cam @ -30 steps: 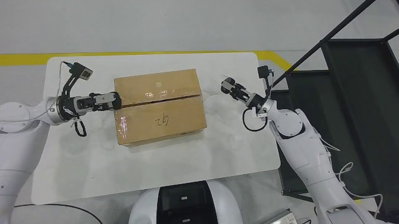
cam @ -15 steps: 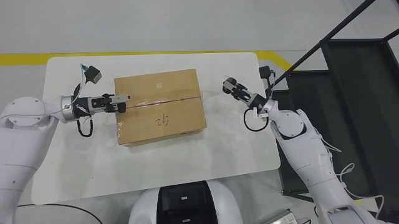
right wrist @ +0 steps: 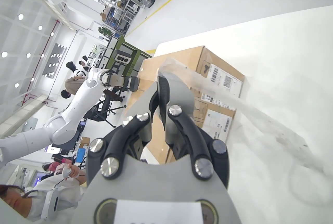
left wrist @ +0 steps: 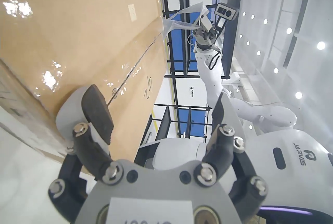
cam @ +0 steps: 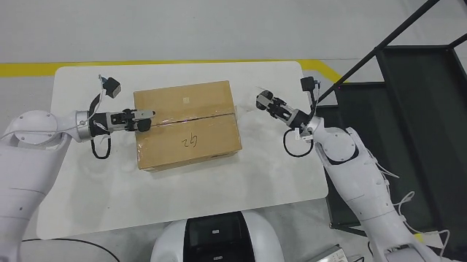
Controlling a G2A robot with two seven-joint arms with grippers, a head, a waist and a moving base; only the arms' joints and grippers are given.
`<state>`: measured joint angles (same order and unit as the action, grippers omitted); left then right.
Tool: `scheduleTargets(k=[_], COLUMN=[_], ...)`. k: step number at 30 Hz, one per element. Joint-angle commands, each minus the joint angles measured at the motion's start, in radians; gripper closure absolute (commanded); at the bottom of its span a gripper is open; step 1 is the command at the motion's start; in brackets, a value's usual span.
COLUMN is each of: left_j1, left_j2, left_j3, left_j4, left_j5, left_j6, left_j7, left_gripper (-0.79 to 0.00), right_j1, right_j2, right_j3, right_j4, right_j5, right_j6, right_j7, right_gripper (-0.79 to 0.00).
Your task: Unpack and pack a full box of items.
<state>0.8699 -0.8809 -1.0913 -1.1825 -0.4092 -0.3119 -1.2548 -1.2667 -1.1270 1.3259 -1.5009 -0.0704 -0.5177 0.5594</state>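
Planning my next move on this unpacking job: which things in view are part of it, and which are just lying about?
Part of the job:
cardboard box, flaps closed
clear tape strip, pinched in the right gripper
left gripper, open, at the box's end

Just there:
white table
black metal frame beside the table
yellow floor line
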Motion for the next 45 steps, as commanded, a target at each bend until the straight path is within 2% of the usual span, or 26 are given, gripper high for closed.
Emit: scheduleTargets(k=[1, 7, 16, 30, 37, 45], left_j1=[-0.005, -0.021, -0.031, -0.045, -0.047, -0.05], left_j2=[-0.003, -0.012, -0.019, -0.03, -0.032, -0.036], left_j3=[0.006, 0.021, 0.024, 0.033, 0.027, 0.028], left_j4=[0.004, 0.017, 0.042, 0.075, 0.09, 0.099], left_j5=[0.003, 0.002, -0.004, -0.019, -0.027, -0.026], left_j6=[0.005, 0.007, 0.001, -0.014, -0.022, -0.023], left_j7=[0.003, 0.003, -0.005, -0.027, -0.039, -0.05], left_gripper=[-0.785, -0.785, -0.785, -0.785, -0.785, -0.785], right_j1=[0.016, 0.102, 0.228, 0.289, 0.311, 0.305], right_j2=[-0.003, -0.023, -0.063, -0.092, -0.108, -0.112], right_j3=[-0.025, -0.144, -0.302, -0.384, -0.417, -0.405], right_j4=[-0.009, 0.006, 0.122, 0.152, 0.168, 0.157], right_j5=[0.001, -0.016, -0.035, -0.157, -0.192, -0.214], right_j6=[0.006, 0.034, 0.073, 0.161, 0.164, 0.153], right_j7=[0.017, 0.069, 0.069, 0.006, -0.038, -0.084], right_gripper=[0.0, 0.0, 0.0, 0.0, 0.0, 0.0])
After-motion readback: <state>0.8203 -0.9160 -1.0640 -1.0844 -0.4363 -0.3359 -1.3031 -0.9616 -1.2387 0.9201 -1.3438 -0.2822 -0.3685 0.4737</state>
